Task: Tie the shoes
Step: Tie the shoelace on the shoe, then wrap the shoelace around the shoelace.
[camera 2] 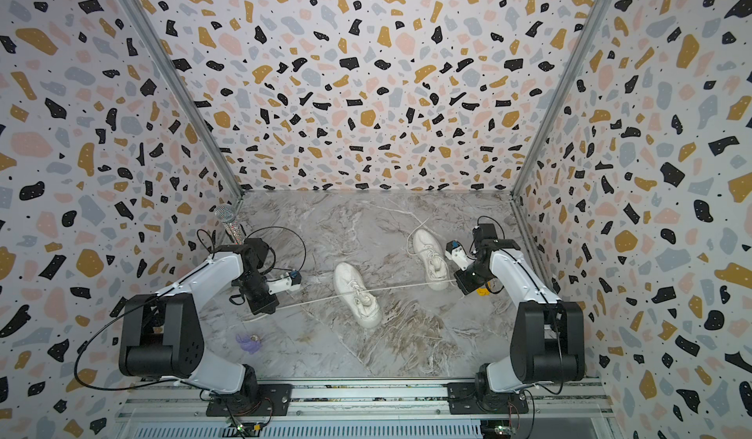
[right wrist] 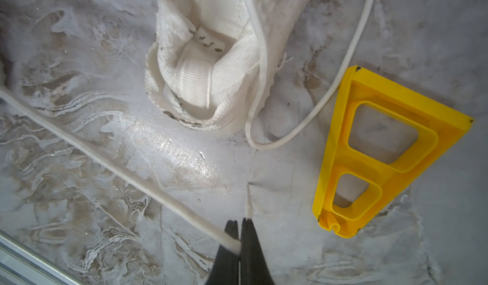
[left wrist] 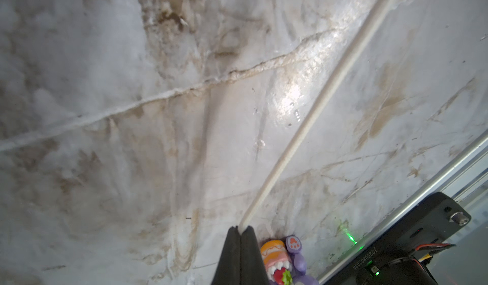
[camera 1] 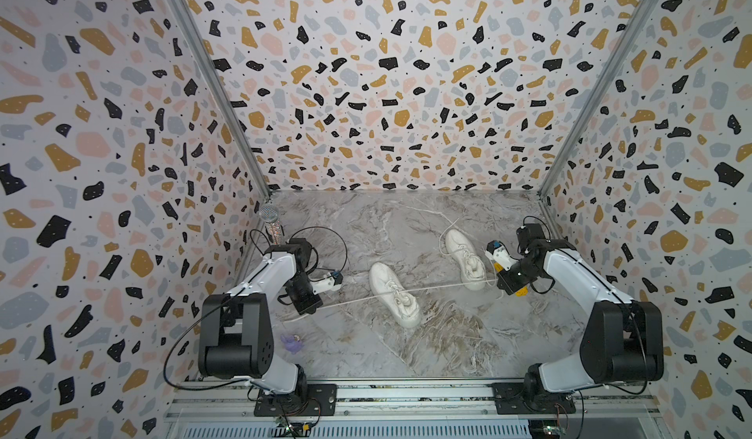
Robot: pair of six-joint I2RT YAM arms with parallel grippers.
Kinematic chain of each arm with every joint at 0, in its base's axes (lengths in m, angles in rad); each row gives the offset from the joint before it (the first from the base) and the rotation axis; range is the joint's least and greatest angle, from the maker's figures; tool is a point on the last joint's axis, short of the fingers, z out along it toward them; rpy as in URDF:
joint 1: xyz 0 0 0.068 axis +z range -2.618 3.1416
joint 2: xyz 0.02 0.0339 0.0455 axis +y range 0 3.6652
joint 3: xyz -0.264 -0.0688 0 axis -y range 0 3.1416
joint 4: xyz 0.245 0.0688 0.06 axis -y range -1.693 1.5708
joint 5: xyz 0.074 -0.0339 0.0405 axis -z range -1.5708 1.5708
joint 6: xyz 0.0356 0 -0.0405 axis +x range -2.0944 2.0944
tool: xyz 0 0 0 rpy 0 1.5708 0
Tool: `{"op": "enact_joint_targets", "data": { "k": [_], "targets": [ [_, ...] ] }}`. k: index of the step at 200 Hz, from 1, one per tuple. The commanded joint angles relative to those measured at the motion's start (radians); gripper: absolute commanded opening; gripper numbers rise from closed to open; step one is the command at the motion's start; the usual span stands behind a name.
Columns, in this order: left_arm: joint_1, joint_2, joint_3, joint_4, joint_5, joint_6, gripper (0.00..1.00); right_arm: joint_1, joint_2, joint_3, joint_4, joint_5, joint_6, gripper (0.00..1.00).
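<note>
Your left claw (left wrist: 240, 228) is clamped on a white lace (left wrist: 317, 112). Your right claw (right wrist: 239, 221) is pinched shut on the same lace's other end. In both top views the lace runs taut between them, crossing the near shoe (camera 1: 395, 294) at its tongue, mid-table (camera 1: 407, 355). The far shoe (camera 1: 466, 260) sits further back, heel close to the right claw, its own lace slack. A yellow plastic frame (right wrist: 383, 151) lies beside that heel. A purple toy (left wrist: 297, 260) sits near the left claw.
</note>
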Motion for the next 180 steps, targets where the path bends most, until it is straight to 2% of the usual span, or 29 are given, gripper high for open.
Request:
{"op": "enact_joint_targets", "data": {
  "k": [1, 15, 39, 81, 105, 130, 166, 180],
  "targets": [
    [0.024, 0.026, 0.018, -0.011, -0.012, 0.020, 0.00, -0.031, -0.037, -0.014, -0.020, 0.055, 0.011, 0.00],
    [0.023, 0.036, 0.037, -0.014, 0.009, 0.008, 0.00, -0.032, -0.035, -0.013, -0.031, 0.009, 0.009, 0.00],
    [0.004, 0.035, 0.105, -0.074, 0.127, -0.032, 0.00, 0.012, -0.053, -0.005, -0.060, -0.130, -0.012, 0.00],
    [-0.098, 0.001, 0.253, -0.161, 0.373, -0.144, 0.00, 0.211, -0.068, 0.016, -0.125, -0.266, -0.110, 0.01],
    [-0.142, 0.001, 0.362, -0.189, 0.524, -0.212, 0.00, 0.304, 0.004, 0.040, -0.174, -0.242, -0.156, 0.19],
    [-0.165, 0.002, 0.458, -0.223, 0.620, -0.249, 0.00, 0.316, 0.039, 0.130, -0.223, -0.183, -0.230, 0.35],
    [-0.164, -0.031, 0.535, -0.261, 0.644, -0.264, 0.00, 0.379, 0.031, 0.255, -0.161, -0.364, -0.251, 0.56],
    [-0.163, -0.053, 0.545, -0.261, 0.647, -0.277, 0.00, 0.432, 0.053, 0.263, -0.069, -0.443, -0.222, 0.57]
  ]
}}
